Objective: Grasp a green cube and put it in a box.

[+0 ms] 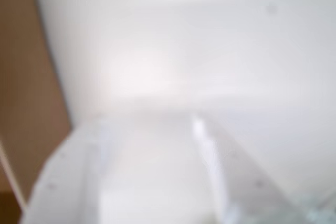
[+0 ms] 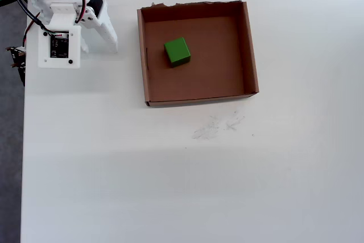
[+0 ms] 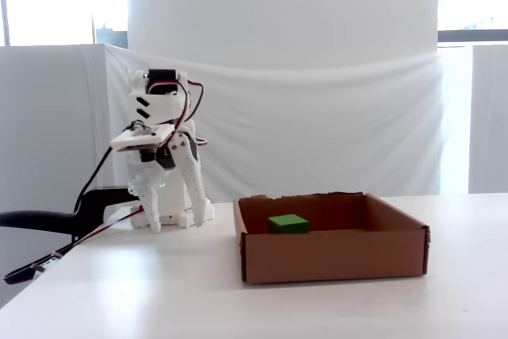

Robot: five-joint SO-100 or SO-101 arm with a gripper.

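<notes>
The arm (image 3: 163, 160) is white printed plastic with dark servo blocks set into its joints; red and black wires loop from the top joint down its side. In the overhead view a flat white housing (image 2: 56, 46) carries a small dark circuit board and black screws

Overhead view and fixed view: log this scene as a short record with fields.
green cube: lies on the floor of the box, left of centre in the overhead view
box: open cardboard tray on the white table, ragged far edge
pincer: apart from the box, at its left in the overhead view, tips down near the table, holds nothing
pincer jaws: cannot tell if open or shut
table marks: faint scuffs in front of the box
</notes>
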